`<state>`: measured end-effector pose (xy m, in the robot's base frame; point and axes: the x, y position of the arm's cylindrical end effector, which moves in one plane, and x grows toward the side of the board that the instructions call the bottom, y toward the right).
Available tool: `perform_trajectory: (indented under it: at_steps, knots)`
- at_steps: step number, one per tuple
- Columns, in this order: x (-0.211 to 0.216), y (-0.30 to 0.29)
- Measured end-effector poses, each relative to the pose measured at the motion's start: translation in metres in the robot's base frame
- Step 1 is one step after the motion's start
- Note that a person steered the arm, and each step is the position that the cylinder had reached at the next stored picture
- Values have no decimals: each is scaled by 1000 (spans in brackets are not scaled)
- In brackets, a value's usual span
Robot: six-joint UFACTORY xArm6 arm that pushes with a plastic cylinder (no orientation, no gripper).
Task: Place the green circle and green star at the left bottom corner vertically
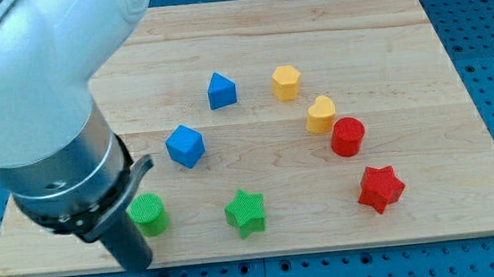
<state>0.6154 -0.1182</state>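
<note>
The green circle [150, 213] is a short cylinder near the board's bottom left. The green star [245, 212] lies to its right, apart from it, near the view's bottom. My dark rod comes down from the big white arm at the view's left, and my tip [139, 266] rests at the board's bottom edge, just below and slightly left of the green circle, close to it or touching it.
A wooden board [380, 19] on a blue pegboard holds a blue cube [185, 147], a blue block [221, 90], a yellow hexagon [286, 82], a yellow heart [320, 114], a red cylinder [348, 137] and a red star [380, 188]. The arm's body hides the board's left part.
</note>
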Motion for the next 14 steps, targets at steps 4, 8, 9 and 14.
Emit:
perform_trajectory:
  at_steps: [4,8,9,14]
  knots:
    - [-90,-64]
    - [-65,150]
    - [-31,133]
    - [-53,-51]
